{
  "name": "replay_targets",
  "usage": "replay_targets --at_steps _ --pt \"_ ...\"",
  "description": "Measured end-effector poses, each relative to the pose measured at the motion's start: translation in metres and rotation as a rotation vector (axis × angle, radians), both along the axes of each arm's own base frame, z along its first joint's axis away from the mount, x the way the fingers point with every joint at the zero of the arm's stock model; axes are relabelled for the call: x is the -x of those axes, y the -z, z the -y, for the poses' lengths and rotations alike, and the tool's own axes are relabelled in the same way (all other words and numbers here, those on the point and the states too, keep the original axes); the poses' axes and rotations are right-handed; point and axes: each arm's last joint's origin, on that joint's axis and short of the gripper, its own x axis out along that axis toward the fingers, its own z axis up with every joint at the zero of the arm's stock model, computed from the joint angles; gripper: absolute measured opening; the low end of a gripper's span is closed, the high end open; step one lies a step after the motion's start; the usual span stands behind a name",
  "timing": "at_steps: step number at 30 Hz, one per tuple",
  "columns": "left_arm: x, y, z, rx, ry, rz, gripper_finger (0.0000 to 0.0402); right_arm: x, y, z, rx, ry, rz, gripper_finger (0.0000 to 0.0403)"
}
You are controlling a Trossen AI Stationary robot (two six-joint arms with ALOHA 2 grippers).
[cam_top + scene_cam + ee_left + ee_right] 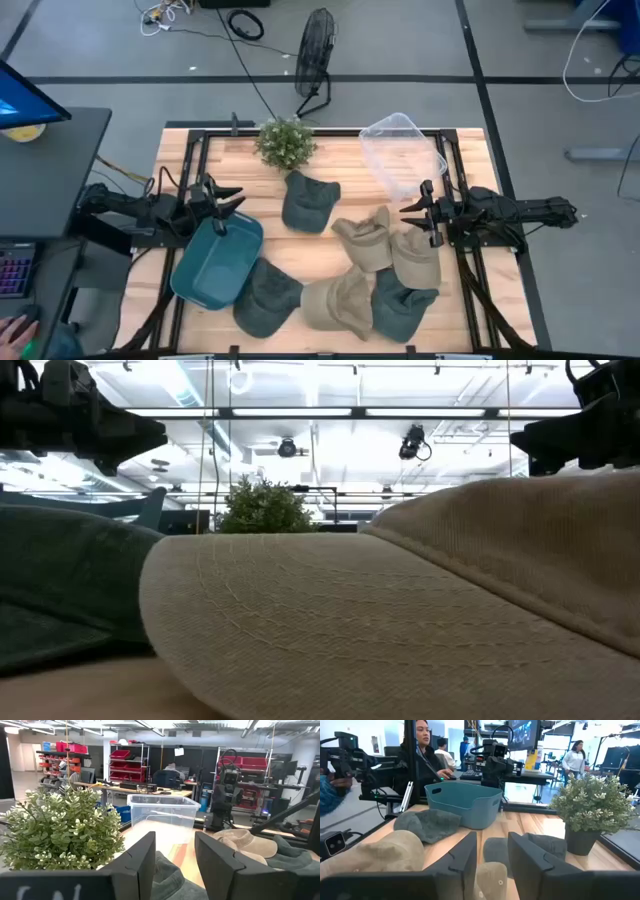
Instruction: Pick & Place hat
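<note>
Several hats lie on the wooden table in the high view: dark green ones [308, 202], [268, 297], [400, 305] and tan ones [365, 240], [415, 258], [340, 300]. A teal bin [215, 260] sits at the left and a clear bin [400, 155] at the far right. My left gripper [228, 205] [175, 845] hovers open above the teal bin's far rim, pointing right toward the far green hat [170, 875]. My right gripper [415, 213] [492, 842] hovers open just beyond the tan hats [490, 880], pointing left.
A potted plant [285, 143] stands at the far edge, between the two arms. The low view is mostly filled by a tan hat [400, 620] close to the camera and a green hat [60, 590] beside it. People sit at desks beyond the table [427, 755].
</note>
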Motion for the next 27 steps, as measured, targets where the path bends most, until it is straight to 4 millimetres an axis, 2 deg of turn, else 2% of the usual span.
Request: replay_targets --at_steps 8,12,18,23,27 --pt "0.001 -0.004 0.0 0.002 0.0 0.004 0.014 0.0 -0.005 0.002 -0.011 0.055 0.053 0.0114" --pt "0.006 -0.026 -0.002 0.0 -0.004 0.065 0.014 0.001 -0.009 0.004 -0.013 0.122 0.097 0.0114" --pt "0.008 -0.054 -0.002 -0.041 -0.009 0.018 0.014 0.001 -0.018 0.004 -0.026 0.123 0.173 0.0114" --pt "0.0 -0.075 0.0 -0.06 -0.006 -0.063 0.014 0.0 -0.042 0.004 -0.034 0.13 0.186 0.0121" --pt "-0.008 -0.09 0.002 -0.106 -0.007 -0.136 0.014 -0.01 -0.065 0.003 -0.003 0.137 0.134 0.0144"
